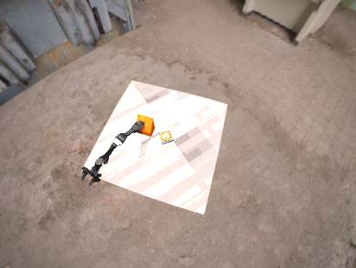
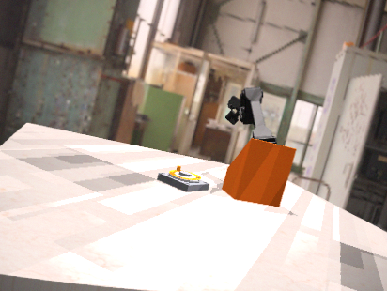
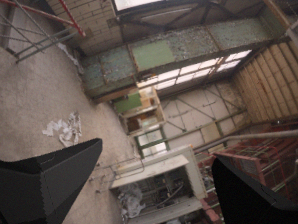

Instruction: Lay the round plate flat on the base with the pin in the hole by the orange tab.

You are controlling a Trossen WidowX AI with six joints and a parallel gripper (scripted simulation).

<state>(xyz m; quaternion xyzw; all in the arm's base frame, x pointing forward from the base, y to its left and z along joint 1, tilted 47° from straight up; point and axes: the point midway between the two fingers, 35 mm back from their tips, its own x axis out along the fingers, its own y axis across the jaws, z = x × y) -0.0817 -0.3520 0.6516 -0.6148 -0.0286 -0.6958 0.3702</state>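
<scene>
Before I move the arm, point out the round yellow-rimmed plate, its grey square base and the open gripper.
Round yellow-rimmed plate [image 2: 184, 176]: exterior view, on its ring.
Grey square base [image 2: 188, 186]: exterior view, on its near edge.
Open gripper [image 1: 87, 176]: top view, midway between its fingertips.

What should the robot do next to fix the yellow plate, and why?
Probably swing the arm back toward the plate. The tool is open, holds nothing, and reaches past the table edge, on the far side of the orange block from the plate. Its wrist view shows only the building.

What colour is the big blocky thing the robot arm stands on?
Orange. The big angular block under the black arm shows best in the exterior view.
</scene>
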